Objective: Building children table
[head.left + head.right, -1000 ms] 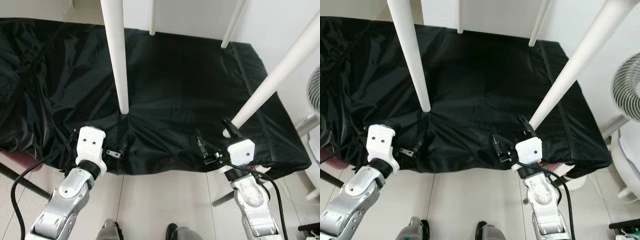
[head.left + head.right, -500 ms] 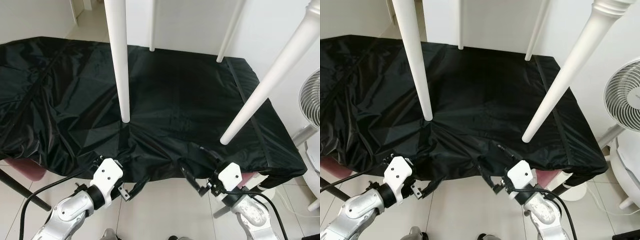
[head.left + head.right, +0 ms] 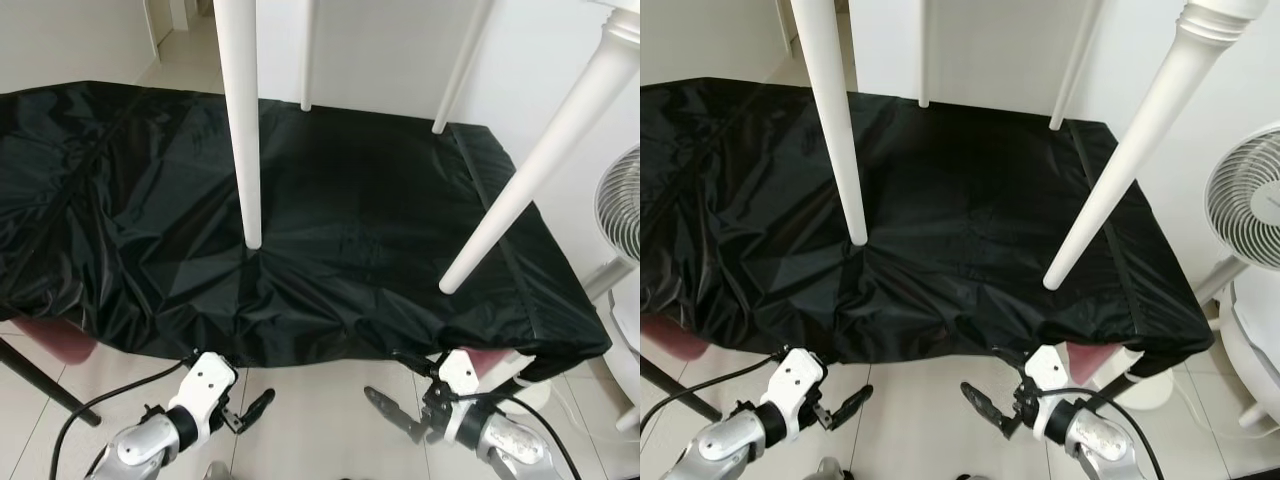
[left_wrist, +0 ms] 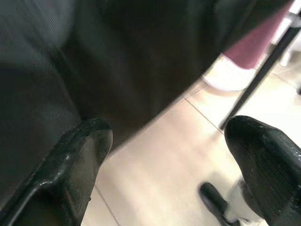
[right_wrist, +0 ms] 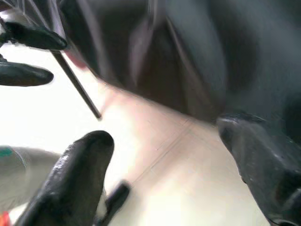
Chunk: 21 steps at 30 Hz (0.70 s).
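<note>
Four white table legs stand on a black cloth (image 3: 380,200) over a low surface. The near left leg (image 3: 243,130) presses its tip into the cloth, and the near right leg (image 3: 530,175) slants down to the cloth's right side. Two thinner legs (image 3: 306,55) rise at the back. My left gripper (image 3: 245,412) is open, low over the floor tiles below the cloth's front edge. My right gripper (image 3: 397,385) is open too, just under that edge beneath the right leg's tip. Neither holds anything. The wrist views show spread fingers (image 4: 80,155) (image 5: 84,174) against cloth and floor.
A white standing fan (image 3: 1245,195) is at the right, close to the covered surface. A maroon pad (image 3: 45,335) and a black metal strut (image 3: 40,385) show under the cloth's left front. Light floor tiles (image 3: 310,400) lie in front.
Both grippers have dropped and drawn back from the cloth's front edge to below it, over the floor. The right gripper has left the right leg's tip. The head view has shifted.
</note>
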{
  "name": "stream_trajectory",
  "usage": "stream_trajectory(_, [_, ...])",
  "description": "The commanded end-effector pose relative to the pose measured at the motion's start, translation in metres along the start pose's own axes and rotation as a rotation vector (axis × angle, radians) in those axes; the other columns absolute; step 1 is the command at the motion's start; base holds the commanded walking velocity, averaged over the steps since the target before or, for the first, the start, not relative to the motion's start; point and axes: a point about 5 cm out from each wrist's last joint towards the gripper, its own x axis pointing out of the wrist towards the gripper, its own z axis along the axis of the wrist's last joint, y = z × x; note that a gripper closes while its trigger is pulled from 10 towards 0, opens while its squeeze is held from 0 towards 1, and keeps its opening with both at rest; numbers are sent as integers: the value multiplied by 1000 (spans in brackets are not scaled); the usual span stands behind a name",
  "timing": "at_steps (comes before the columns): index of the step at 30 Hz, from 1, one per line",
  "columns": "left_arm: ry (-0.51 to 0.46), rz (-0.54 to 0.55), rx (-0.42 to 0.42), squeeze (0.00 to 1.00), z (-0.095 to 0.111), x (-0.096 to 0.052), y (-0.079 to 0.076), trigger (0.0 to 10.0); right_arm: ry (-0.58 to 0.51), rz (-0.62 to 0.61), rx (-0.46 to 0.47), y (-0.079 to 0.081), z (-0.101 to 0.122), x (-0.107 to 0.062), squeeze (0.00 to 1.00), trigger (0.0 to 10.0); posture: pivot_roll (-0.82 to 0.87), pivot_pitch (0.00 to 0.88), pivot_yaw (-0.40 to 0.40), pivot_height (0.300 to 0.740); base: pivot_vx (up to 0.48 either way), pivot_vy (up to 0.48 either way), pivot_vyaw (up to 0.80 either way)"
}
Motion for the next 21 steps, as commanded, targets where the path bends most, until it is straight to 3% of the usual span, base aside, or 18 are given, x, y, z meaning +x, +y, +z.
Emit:
stream_trajectory(1, [54,-74,-13,0,-14,-3,-5,10000,72,-12,53,1,-18,-4,0,10000,115,91,-40,740,0,0,0])
stream_trajectory(2, [106,-29,-52,0,-30,1,-2,10000,146,-39,100,0,-35,-1,0,10000,115,91,-40,740,0,0,0])
stream_trajectory(6, [229,79,-119,0,-54,4,3,10000,226,-149,176,-2,-53,3,0,10000,115,90,-38,740,0,0,0])
stream_trajectory(9, [254,97,-127,0,-59,4,3,10000,249,-188,191,-3,-57,4,0,10000,115,90,-38,740,0,0,0])
stream_trajectory(14, [386,237,-217,0,-79,5,3,10000,380,-421,281,-4,-80,1,0,10000,105,89,-35,740,0,0,0])
stream_trajectory(21, [448,313,-229,0,-85,7,3,10000,473,-537,325,0,-94,-7,0,10000,86,86,-30,740,0,0,0])
